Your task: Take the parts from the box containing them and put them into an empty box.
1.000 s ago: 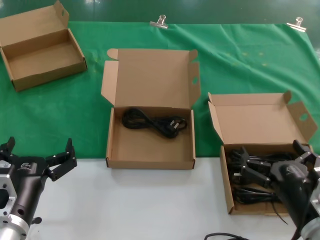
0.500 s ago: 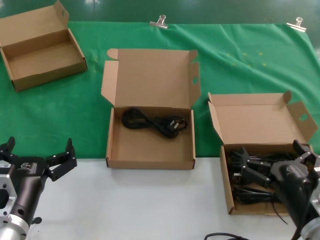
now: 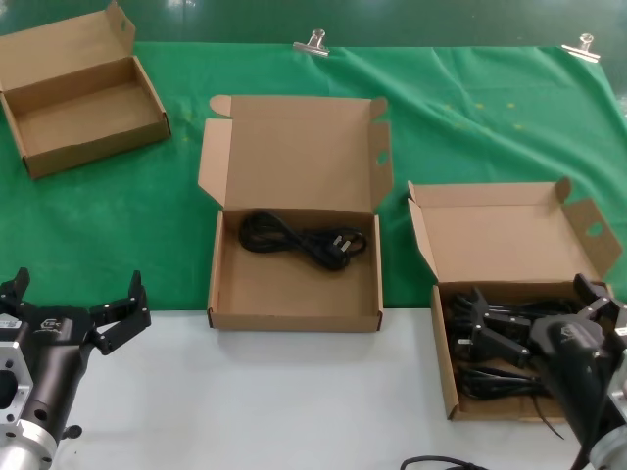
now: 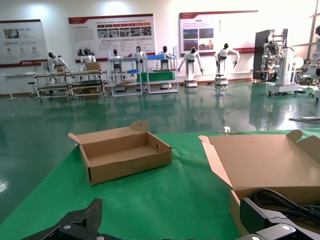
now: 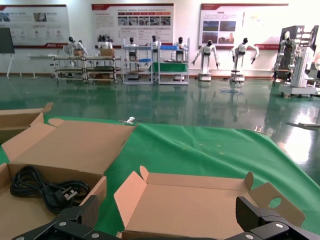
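Observation:
The box containing the parts stands at the right, lid up with a round hole in one wing. Several black power cords lie tangled in it. My right gripper hovers open and empty just above these cords; in the right wrist view it faces that box's lid. The largest near-square box stands in the middle and holds one coiled cord, which also shows in the right wrist view. My left gripper is open and empty at the lower left over the white table.
A smaller, narrower cardboard box sits empty at the far left on the green cloth; it also shows in the left wrist view. Two metal clips hold the cloth's far edge. A white table strip runs along the front.

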Motion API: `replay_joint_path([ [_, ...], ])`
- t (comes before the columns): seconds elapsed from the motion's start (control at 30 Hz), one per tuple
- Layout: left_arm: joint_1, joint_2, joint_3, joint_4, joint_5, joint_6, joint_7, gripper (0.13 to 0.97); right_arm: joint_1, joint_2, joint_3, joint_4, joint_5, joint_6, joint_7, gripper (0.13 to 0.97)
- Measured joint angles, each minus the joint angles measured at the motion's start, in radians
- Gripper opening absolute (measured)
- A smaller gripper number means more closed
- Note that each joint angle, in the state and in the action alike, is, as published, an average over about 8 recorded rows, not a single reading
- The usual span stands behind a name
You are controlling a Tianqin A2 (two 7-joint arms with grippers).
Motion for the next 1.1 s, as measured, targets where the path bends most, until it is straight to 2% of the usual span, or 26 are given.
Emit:
replay_joint_path([
  [1.1, 0.000, 0.000, 0.000, 0.000, 0.000, 0.000, 0.000, 0.966, 0.000, 0.000, 0.000, 0.000, 0.000, 0.000, 0.000, 0.966],
])
